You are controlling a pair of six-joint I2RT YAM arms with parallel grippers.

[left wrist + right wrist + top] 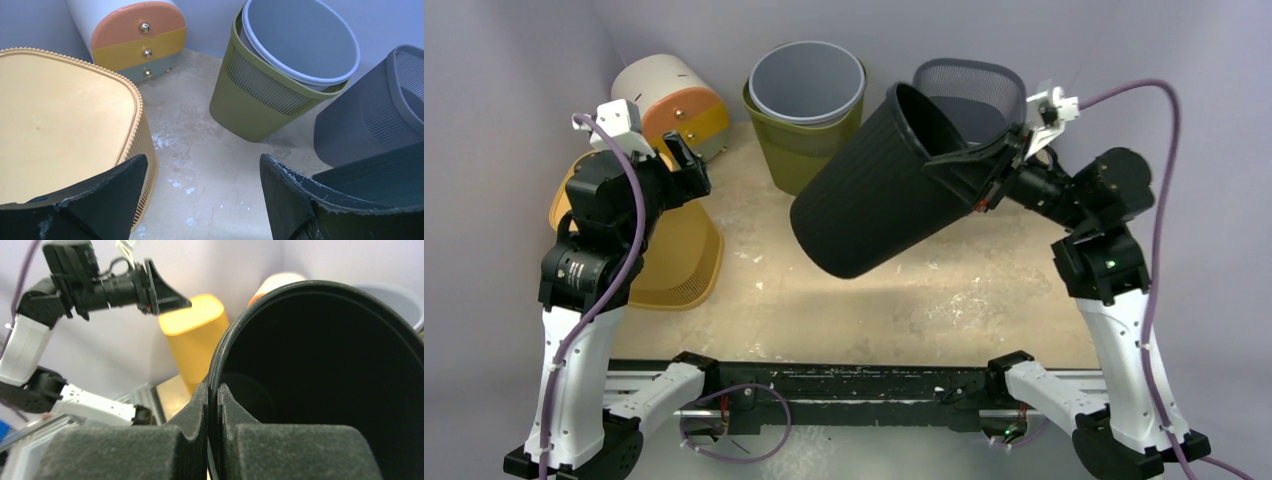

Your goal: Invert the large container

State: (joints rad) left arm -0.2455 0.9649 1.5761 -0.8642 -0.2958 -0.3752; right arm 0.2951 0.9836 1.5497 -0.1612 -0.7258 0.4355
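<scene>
The large black ribbed container (pixel 879 195) hangs tilted in the air over the middle of the table, its mouth facing up and right, its base down and left. My right gripper (pixel 1002 165) is shut on its rim; in the right wrist view the fingers (pixel 200 405) pinch the rim (pixel 216 365) with the dark inside (pixel 330 380) on the right. My left gripper (pixel 689 165) is open and empty at the left, above the yellow basket; its fingertips (pixel 277 175) frame bare table in the left wrist view.
A yellow basket (pixel 674 255) lies upside down at the left. A white drum with coloured drawers (pixel 669 100) stands at the back left. An olive bin holding a grey bin (pixel 809 85) is at the back middle. A grey mesh bin (pixel 969 85) is behind the black container.
</scene>
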